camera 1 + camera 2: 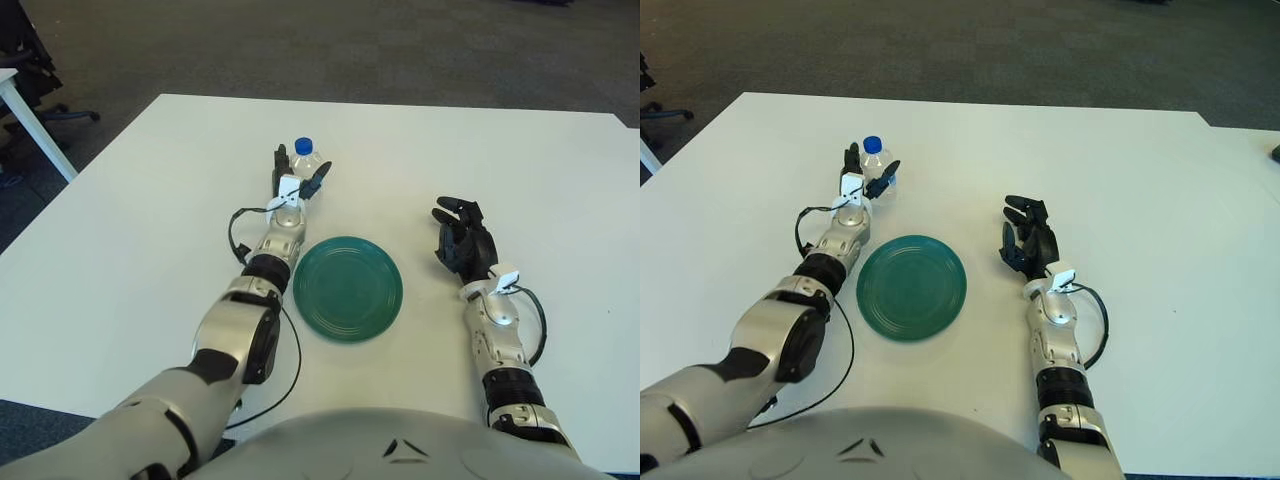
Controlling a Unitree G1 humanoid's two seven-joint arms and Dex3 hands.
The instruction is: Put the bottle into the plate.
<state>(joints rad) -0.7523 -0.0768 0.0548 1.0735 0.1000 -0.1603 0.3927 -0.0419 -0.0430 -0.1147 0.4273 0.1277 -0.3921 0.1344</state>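
Observation:
A clear bottle [307,161] with a blue cap stands upright on the white table, just beyond the green plate [348,289]. My left hand [300,170] is stretched out to the bottle. Its fingers [281,160] are spread on both sides of the bottle's lower part and hide it, and I see no closed grasp. The plate lies flat with nothing in it, just right of my left forearm. My right hand [460,238] shows to the right of the plate, fingers relaxed and holding nothing.
The white table [140,230] reaches its far edge just behind the bottle, with dark carpet beyond. An office chair [35,60] and another white table's leg [35,130] stand off the far left corner. A black cable [236,232] loops beside my left wrist.

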